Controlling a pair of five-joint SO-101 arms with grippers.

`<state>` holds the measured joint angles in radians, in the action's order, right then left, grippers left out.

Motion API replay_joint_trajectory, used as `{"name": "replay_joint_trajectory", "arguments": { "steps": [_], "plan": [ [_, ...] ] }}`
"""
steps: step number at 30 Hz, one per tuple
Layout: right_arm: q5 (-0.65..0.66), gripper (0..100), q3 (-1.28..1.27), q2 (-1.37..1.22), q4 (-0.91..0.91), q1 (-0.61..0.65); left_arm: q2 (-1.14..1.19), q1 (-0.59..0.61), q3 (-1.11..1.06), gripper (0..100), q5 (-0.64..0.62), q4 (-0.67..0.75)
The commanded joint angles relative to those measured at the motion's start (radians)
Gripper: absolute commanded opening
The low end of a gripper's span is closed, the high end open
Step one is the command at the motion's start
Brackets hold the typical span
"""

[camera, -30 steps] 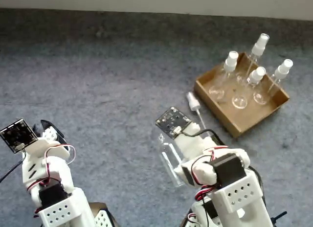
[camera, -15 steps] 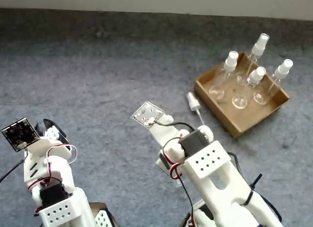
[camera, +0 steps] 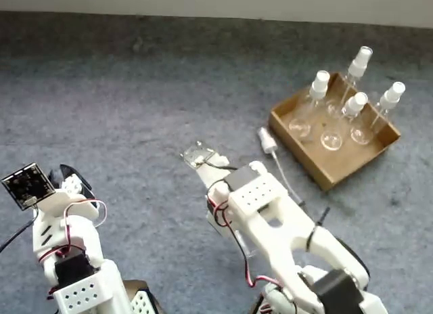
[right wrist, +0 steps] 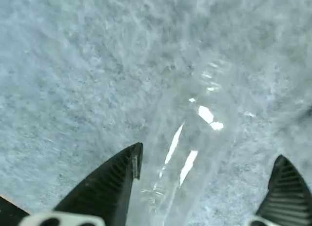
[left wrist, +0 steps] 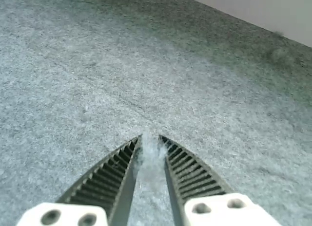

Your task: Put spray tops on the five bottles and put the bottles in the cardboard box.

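While the right arm (camera: 264, 199) lies extended over the middle of the grey worktop (camera: 135, 91), the right fingers (right wrist: 117, 179) stand wide apart. The fifth bottle (right wrist: 195, 138), clear and without a top, lies on its side on the worktop between them. Contact between either finger and the bottle cannot be determined from the wrist view.

The loose spray top (camera: 268, 141) lies on the worktop just beside the cardboard box (camera: 308, 158), apart from the bottle. Its thin tube trails back toward the right arm.

The cardboard box sits at the far right of the worktop. Four bottles (camera: 319, 84) with white spray tops fitted stand inside it, close together.

The left arm (camera: 64, 239) is positioned at the near left edge, well apart from the box and the bottle. The left fingers (left wrist: 109, 172) are set to a narrow gap, holding nothing, above bare worktop.
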<state>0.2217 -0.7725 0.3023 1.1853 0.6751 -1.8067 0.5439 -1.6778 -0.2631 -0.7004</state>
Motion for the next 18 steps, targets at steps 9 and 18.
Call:
{"name": "replay_joint_trajectory", "arguments": {
  "steps": [9, 18],
  "plan": [
    [-0.005, 13.3, 0.058, -0.058, -0.041, 0.007, -0.002, -0.019, -0.018, 0, -0.005, -0.006],
    [-0.003, 9.5, 0.193, 0.077, 0.162, -0.058, -0.002, -0.019, -0.018, 0, -0.005, -0.006]
  ]
}}
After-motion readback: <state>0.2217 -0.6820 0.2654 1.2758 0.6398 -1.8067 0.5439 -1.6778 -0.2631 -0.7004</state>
